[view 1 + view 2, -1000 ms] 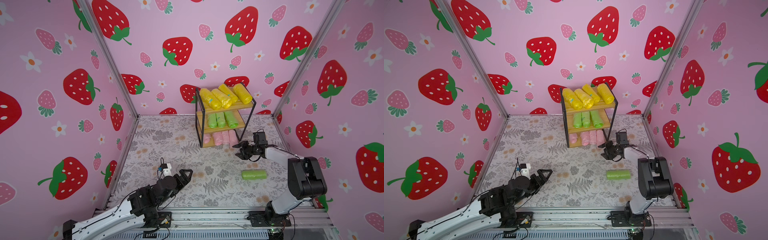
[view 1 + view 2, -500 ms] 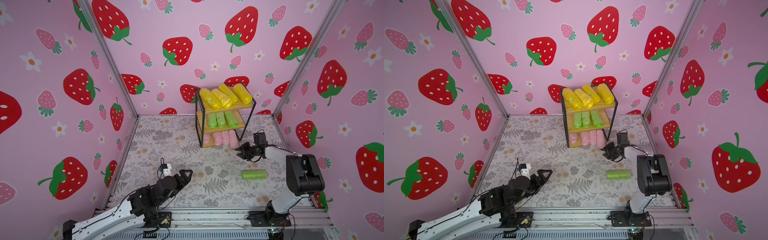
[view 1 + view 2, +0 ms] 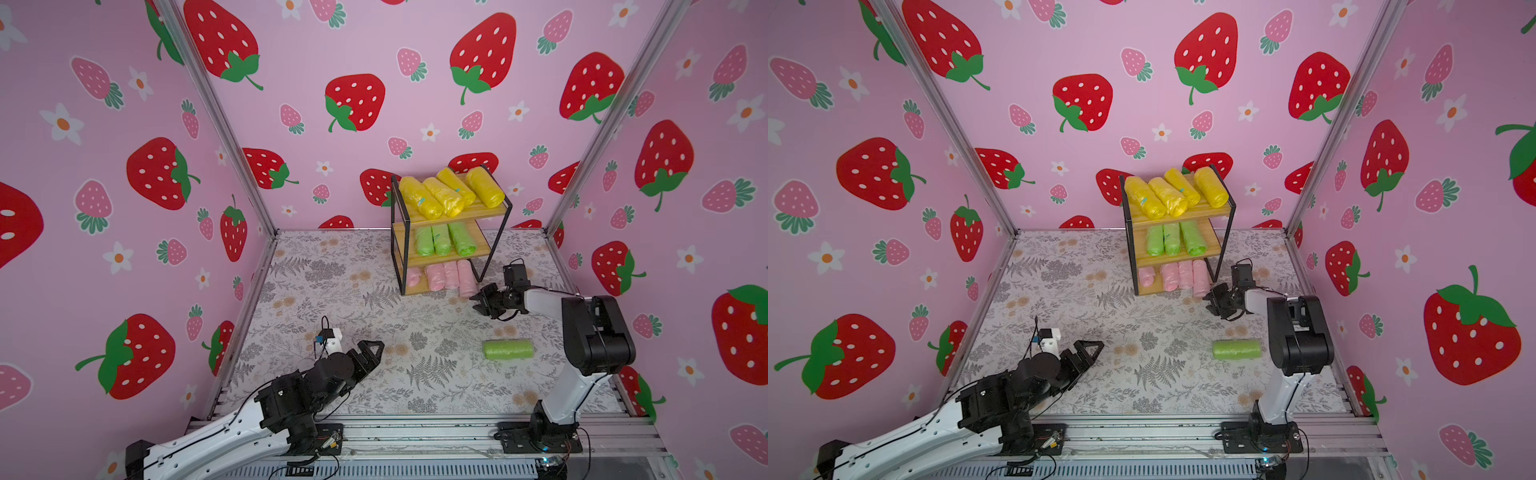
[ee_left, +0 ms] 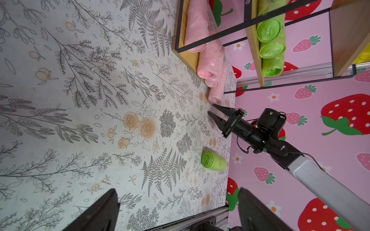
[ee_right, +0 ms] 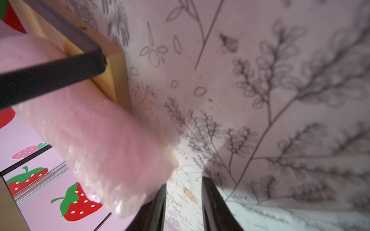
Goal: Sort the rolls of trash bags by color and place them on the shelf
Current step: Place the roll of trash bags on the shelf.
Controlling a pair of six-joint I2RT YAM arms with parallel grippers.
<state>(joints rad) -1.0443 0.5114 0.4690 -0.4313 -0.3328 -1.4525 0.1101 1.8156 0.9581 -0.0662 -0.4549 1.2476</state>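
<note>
in both top views the shelf [image 3: 478, 214] stands at the back of the floral mat [image 3: 332, 291], with four yellow rolls [image 3: 444, 195] on top, three green rolls [image 3: 440, 240] on the middle board and four pink rolls [image 3: 442, 275] at the bottom. a loose green roll [image 3: 1236, 349] lies on the mat, well apart from the shelf. the right gripper [image 3: 476, 301] sits low, just beside the outermost pink roll [image 3: 465, 277]. the left gripper [image 3: 1094, 347] hovers near the front, spread wide and empty.

left wrist view: the right gripper [image 4: 212, 111] has its jaws a narrow gap apart, pinching nothing, tips near the outermost pink roll [image 4: 217, 91].

right wrist view: blurred, but the outermost pink roll [image 5: 104, 144] seems to overhang the bottom board's corner, beside one finger.
</note>
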